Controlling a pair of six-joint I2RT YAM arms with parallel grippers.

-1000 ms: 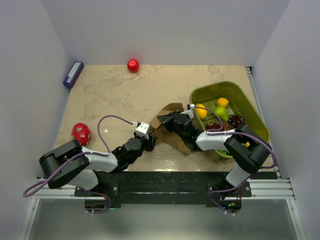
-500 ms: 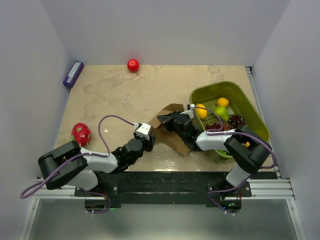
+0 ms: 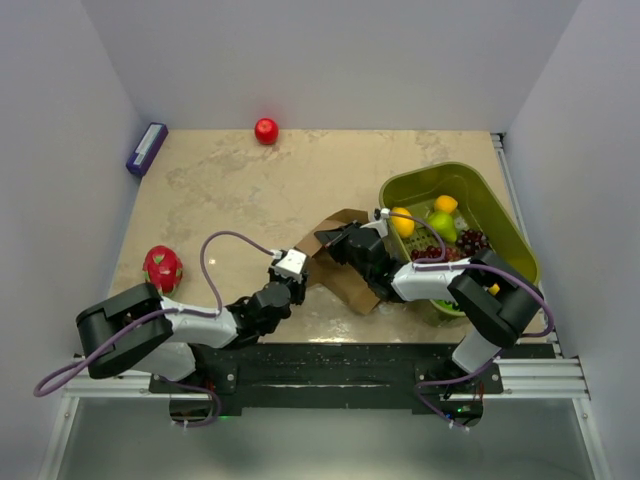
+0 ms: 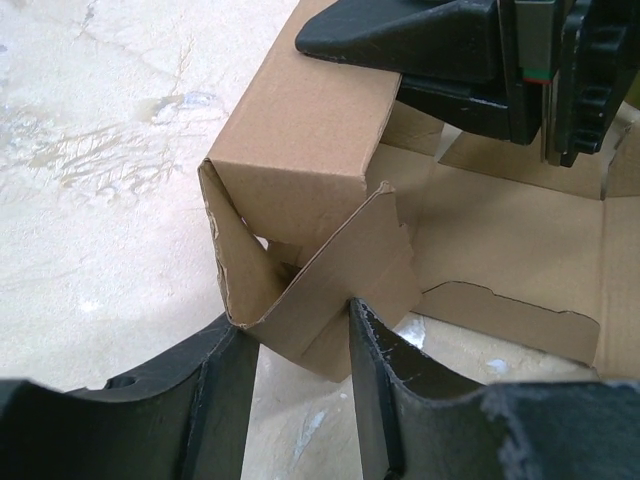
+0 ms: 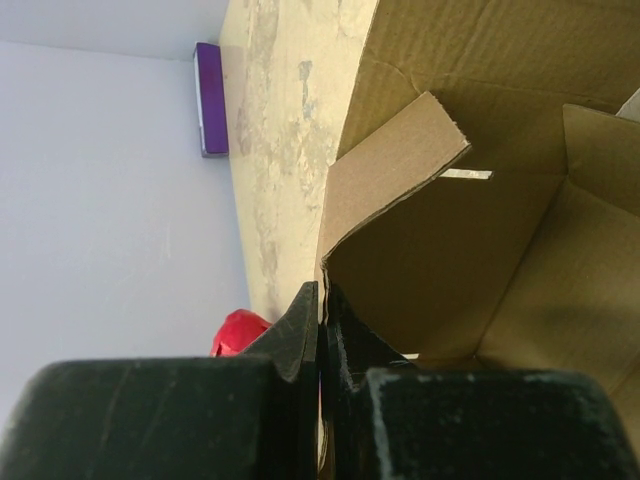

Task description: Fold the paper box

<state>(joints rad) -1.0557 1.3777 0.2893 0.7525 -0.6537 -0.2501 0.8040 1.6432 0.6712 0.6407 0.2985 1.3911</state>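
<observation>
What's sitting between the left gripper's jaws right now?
A folded flap of the cardboard box sits between the jaws of the left gripper, seen in the left wrist view.

Bench [image 3: 230, 180]: beige, marble-patterned top. Five items lie directly on it.

1. Green basket [image 3: 497, 207], holding fruit, taken as the reference.
2. Paper box [image 3: 350, 288]: brown cardboard, partly folded, flaps bent up, just left of the basket.
3. Red ball [image 3: 266, 131]: left of the basket and behind it, by the back wall.
4. Purple block [image 3: 146, 149]: well left of the basket, against the side wall.
5. Red fruit [image 3: 163, 267] with green specks: well left of the basket, nearer the front edge.
</observation>
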